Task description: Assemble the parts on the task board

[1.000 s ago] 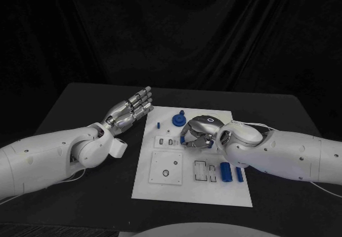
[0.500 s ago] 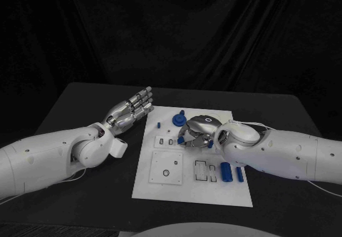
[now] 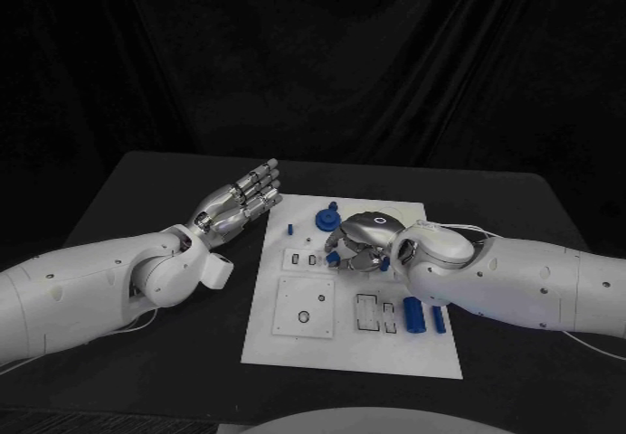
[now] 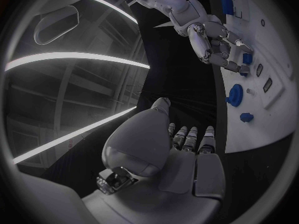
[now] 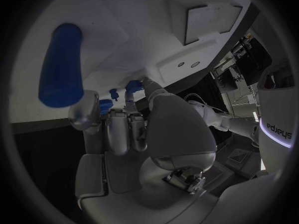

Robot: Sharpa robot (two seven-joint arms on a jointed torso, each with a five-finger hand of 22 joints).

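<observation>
Left hand (image 3: 241, 206) hangs flat with its fingers spread and holds nothing, just off the task board (image 3: 352, 348). Right hand (image 3: 359, 244) is curled over the board's middle, pinching a small blue part (image 3: 334, 258). If that pinch slips, it probably drops crooked.

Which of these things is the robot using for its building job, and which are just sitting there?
For the job: task board; small blue part at the right hand's fingers; blue gear; blue cylinder; blue bar.

Just there: black table; left hand, open, holding nothing.
</observation>
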